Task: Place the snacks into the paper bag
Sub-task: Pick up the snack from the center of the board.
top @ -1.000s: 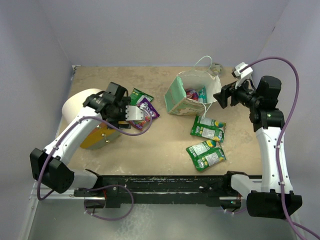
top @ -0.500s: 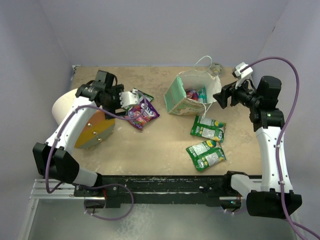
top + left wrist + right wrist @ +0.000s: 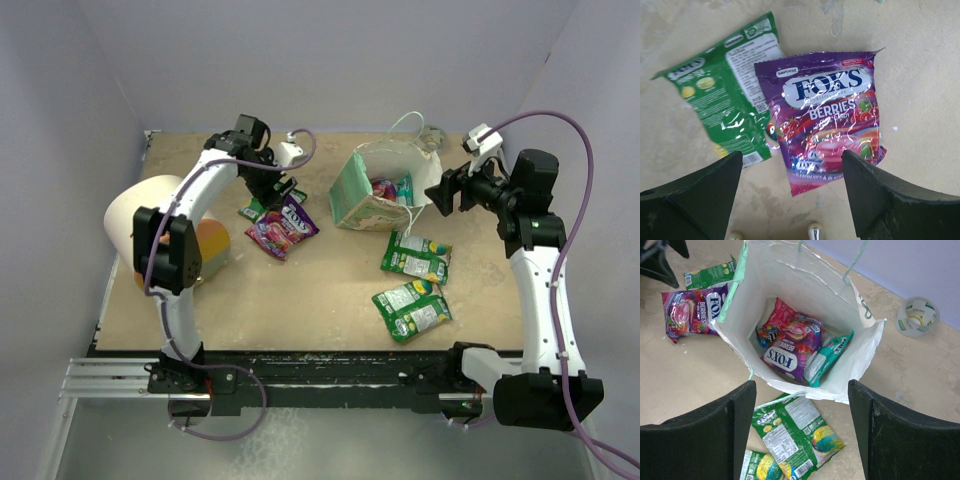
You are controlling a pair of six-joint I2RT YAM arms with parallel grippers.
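The paper bag (image 3: 362, 196) lies open on the table, its mouth facing right; in the right wrist view its white inside (image 3: 790, 285) holds a purple FOXS packet (image 3: 790, 347), a teal packet (image 3: 829, 357) and a small dark one. My right gripper (image 3: 437, 195) is open and empty just right of the mouth. My left gripper (image 3: 278, 190) is open and empty above a purple FOXS packet (image 3: 827, 120) and a green packet (image 3: 727, 90) left of the bag. Several green packets (image 3: 415, 255) (image 3: 411, 310) lie in front of the bag.
A big cream cone-shaped object with an orange end (image 3: 160, 225) lies at the left by the left arm. A roll of tape (image 3: 916, 315) sits behind the bag near the back wall. Walls close the table on three sides.
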